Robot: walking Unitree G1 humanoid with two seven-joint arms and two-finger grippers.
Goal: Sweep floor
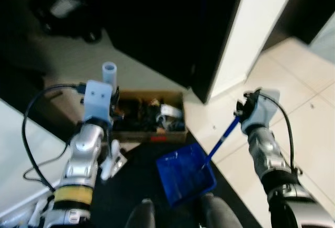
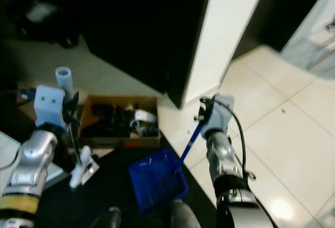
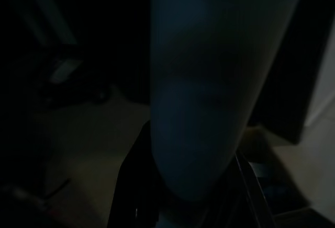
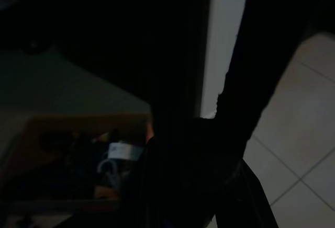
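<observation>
A pale blue broom handle (image 1: 109,73) stands upright at the left, and its white brush head (image 1: 112,164) hangs low by the dark floor. My left gripper (image 1: 108,110) is shut on the handle below its top; in the left wrist view the handle (image 3: 209,107) looms large and dim. My right gripper (image 1: 243,112) is shut on the thin blue stick of a blue dustpan (image 1: 184,174). The pan hangs tilted just above the floor in front of my feet.
An open cardboard box (image 1: 149,117) of dark clutter sits on the floor between the arms. Behind it are a dark cabinet and a white wall end (image 1: 246,29). Pale tiled floor (image 1: 303,107) spreads to the right. A white surface with a black cable (image 1: 26,134) lies at the left.
</observation>
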